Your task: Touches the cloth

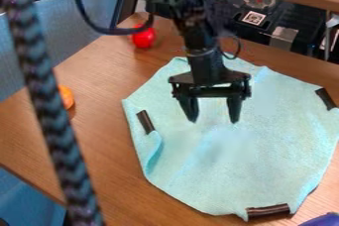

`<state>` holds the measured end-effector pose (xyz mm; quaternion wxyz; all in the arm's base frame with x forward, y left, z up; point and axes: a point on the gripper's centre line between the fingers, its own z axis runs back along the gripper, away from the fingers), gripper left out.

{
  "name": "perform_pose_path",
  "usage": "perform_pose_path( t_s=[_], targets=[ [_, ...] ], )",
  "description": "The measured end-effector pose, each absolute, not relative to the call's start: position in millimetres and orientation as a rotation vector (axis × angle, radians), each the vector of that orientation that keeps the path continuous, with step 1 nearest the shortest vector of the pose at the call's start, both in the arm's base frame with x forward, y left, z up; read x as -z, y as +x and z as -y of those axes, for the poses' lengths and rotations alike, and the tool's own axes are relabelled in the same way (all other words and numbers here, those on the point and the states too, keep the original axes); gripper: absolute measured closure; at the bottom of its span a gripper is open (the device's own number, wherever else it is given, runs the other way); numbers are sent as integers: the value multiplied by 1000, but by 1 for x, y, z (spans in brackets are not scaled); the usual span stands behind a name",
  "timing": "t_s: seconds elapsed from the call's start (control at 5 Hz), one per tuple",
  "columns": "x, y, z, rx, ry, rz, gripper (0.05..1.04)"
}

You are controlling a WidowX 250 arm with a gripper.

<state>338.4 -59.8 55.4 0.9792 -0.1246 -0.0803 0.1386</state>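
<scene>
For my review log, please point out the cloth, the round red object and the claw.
Cloth (pixel 225 170): camera view, flat part of its lower middle.
Round red object (pixel 143 37): camera view, middle of its visible side.
Claw (pixel 213 120): camera view, midway between its parted fingertips.

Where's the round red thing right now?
In the camera view, the round red thing sits toward the upper left, on the table, beyond the blue cloth.
</scene>
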Motion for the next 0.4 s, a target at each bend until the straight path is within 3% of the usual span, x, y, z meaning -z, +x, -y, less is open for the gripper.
perform_pose_path(
  t_s=[0.2, 0.4],
  targets=[
    [-78, 332, 60, -246, -268, 188, 83],
    [-110, 322, 32, -335, -177, 230, 83]
  ],
)
